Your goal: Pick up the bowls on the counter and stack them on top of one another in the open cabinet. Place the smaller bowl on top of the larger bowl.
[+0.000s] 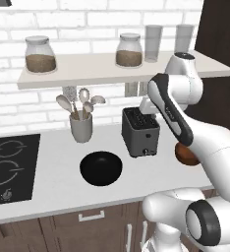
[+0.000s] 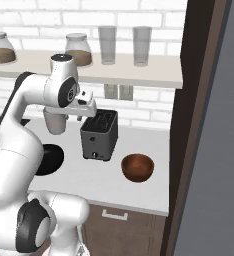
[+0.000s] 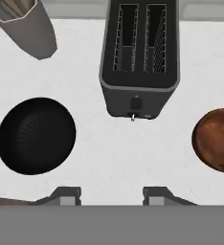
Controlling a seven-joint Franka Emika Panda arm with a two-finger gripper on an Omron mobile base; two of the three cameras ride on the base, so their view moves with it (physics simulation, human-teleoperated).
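Above counter [image 3: 133, 158], tool [image 3: 111, 195] hovers, jaws parted, holding nothing. Black bowl [image 3: 36, 136] left of toaster [image 3: 139, 57], brown bowl [image 3: 218, 139] right. Step: approach; next, descend onto black bowl rim.

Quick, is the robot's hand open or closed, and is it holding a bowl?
End effector: open and empty, hanging above the counter in front of the toaster.

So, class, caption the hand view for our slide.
Open gripper above the counter, toaster between black bowl and reddish-brown bowl.
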